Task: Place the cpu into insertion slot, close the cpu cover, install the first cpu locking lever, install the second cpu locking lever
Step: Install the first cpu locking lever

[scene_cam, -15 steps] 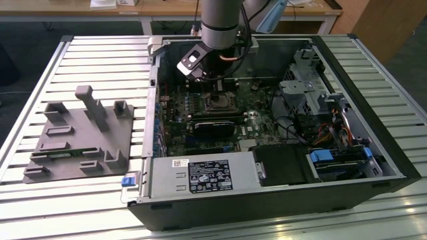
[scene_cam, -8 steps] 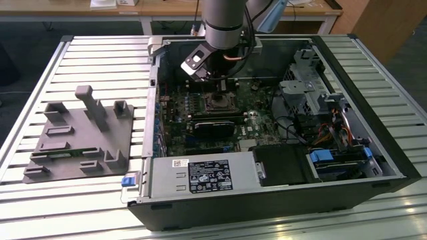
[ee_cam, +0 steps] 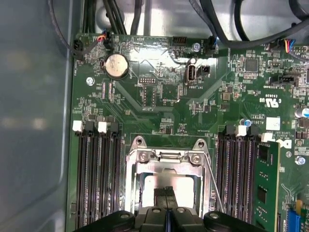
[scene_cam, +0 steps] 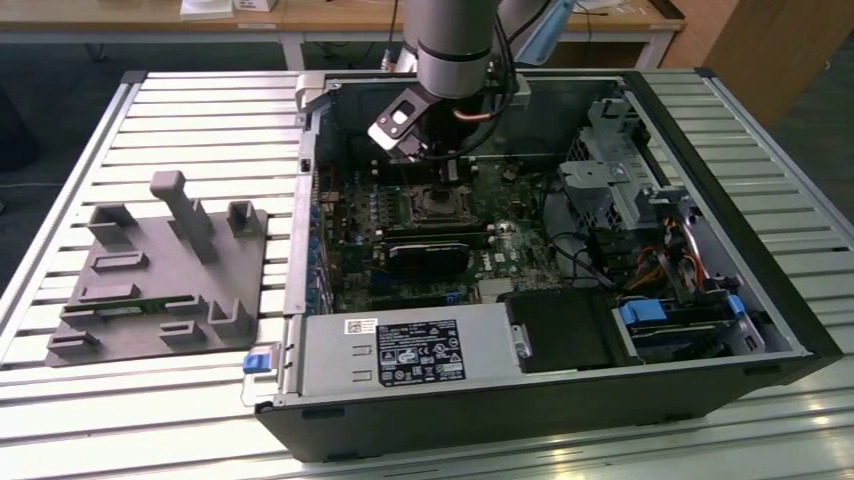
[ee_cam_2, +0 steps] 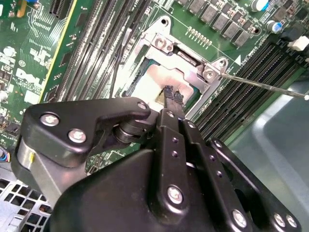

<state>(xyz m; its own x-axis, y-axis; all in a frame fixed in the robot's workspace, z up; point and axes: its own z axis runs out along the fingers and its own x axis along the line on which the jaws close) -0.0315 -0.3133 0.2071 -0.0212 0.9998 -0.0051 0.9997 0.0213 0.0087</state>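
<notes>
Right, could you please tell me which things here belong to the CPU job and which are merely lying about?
Job in hand:
cpu
cpu cover
locking lever
gripper

Lying about:
coin battery
memory module
grey fixture beside the case
power supply

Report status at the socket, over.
Gripper shut, tips just over the cpu. Cpu lies inside the cpu cover window; cover looks down. Thin lever rod stands free alongside.
</notes>
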